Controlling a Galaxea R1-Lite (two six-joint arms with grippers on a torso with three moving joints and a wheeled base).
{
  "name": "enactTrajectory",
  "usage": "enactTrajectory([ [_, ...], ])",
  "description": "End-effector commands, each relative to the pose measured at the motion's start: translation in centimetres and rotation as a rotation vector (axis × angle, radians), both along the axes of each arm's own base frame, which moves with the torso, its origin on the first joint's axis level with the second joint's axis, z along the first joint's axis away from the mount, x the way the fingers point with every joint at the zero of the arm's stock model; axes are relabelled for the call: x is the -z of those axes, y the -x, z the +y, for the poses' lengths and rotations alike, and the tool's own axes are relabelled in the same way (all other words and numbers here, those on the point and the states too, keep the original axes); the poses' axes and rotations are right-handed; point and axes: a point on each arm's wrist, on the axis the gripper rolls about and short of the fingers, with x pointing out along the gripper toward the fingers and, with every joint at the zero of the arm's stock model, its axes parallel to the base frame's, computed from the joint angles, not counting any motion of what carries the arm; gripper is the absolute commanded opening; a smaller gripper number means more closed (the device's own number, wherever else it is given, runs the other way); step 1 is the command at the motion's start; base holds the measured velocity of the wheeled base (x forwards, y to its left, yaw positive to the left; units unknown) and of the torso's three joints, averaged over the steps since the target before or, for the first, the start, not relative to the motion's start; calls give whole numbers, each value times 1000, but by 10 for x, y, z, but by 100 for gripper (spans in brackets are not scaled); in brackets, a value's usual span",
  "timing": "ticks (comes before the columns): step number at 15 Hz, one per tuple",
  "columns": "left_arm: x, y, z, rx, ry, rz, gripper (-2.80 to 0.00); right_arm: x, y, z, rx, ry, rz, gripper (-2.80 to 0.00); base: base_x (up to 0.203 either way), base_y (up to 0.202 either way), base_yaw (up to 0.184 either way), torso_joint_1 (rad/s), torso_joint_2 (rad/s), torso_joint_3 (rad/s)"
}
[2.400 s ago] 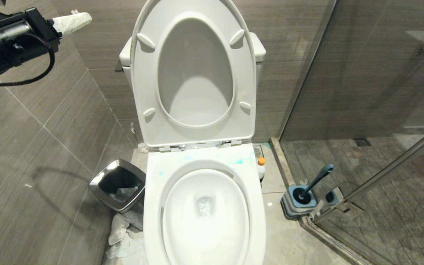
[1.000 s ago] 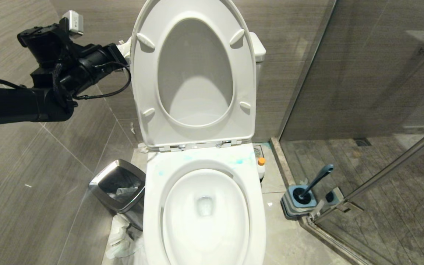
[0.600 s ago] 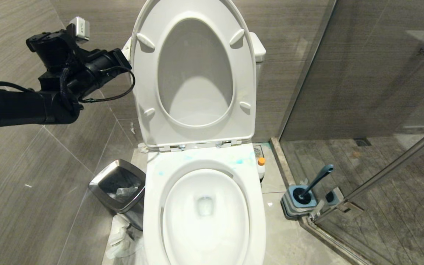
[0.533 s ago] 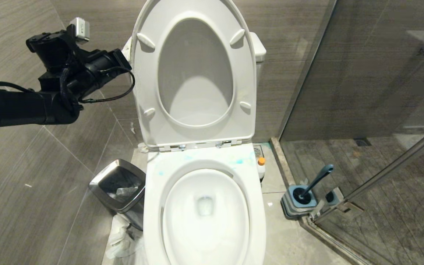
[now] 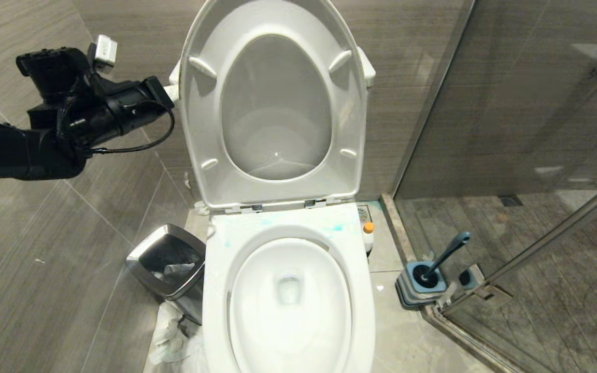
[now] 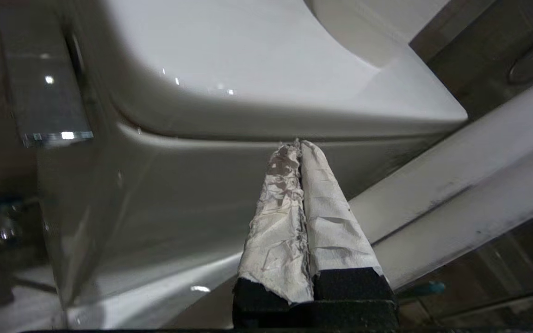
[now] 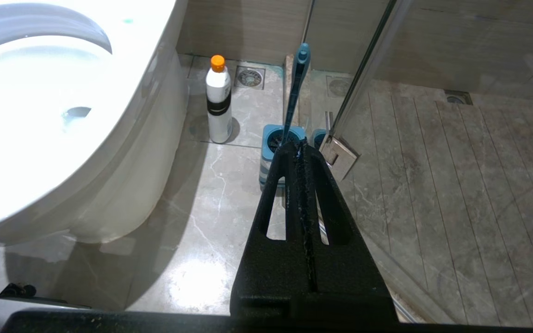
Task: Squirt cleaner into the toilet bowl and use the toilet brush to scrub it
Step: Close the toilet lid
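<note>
The toilet bowl [image 5: 257, 316] stands open in the middle, with turquoise smears on the rim behind it. Its seat and lid [image 5: 272, 191] lean up and slightly forward. My left gripper [image 5: 167, 93] is shut with nothing in it, its white-wrapped fingers [image 6: 322, 217] reaching in behind the lid's left edge, up against the white tank [image 6: 248, 69]. The cleaner [image 5: 367, 235] [image 7: 219, 99] stands on the floor right of the bowl. The toilet brush [image 5: 448, 251] [image 7: 296, 85] rests in its holder [image 5: 412, 290]. My right gripper [image 7: 298, 147] is shut and empty, low, pointing at the holder.
A steel-rimmed waste bin [image 5: 138, 259] stands left of the bowl, with crumpled paper [image 5: 171, 336] on the floor before it. A glass shower screen [image 5: 511, 129] and its door rail [image 5: 547, 238] close off the right side. A floor drain [image 7: 250, 77] lies behind the cleaner.
The left arm swung in from the upper left to the lid's left edge. In the last half second the seat and lid tipped forward off the tank. The right arm stayed put.
</note>
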Motion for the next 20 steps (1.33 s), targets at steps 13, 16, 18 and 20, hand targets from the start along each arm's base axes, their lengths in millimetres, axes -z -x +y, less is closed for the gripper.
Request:
enactTrajectory([
  [13, 40, 122, 10, 6, 17, 334, -280, 0, 0, 0, -1, 2, 1, -280, 0, 0, 0, 0, 0, 0],
  [16, 70, 152, 11, 8, 3, 440, -280, 0, 0, 0, -1, 1, 1, -280, 0, 0, 0, 0, 0, 0],
  [18, 87, 175, 12, 8, -10, 493, -280, 0, 0, 0, -1, 1, 1, -280, 0, 0, 0, 0, 0, 0],
  [20, 79, 181, 13, 8, -12, 479, -280, 0, 0, 0, -1, 1, 2, -280, 0, 0, 0, 0, 0, 0],
])
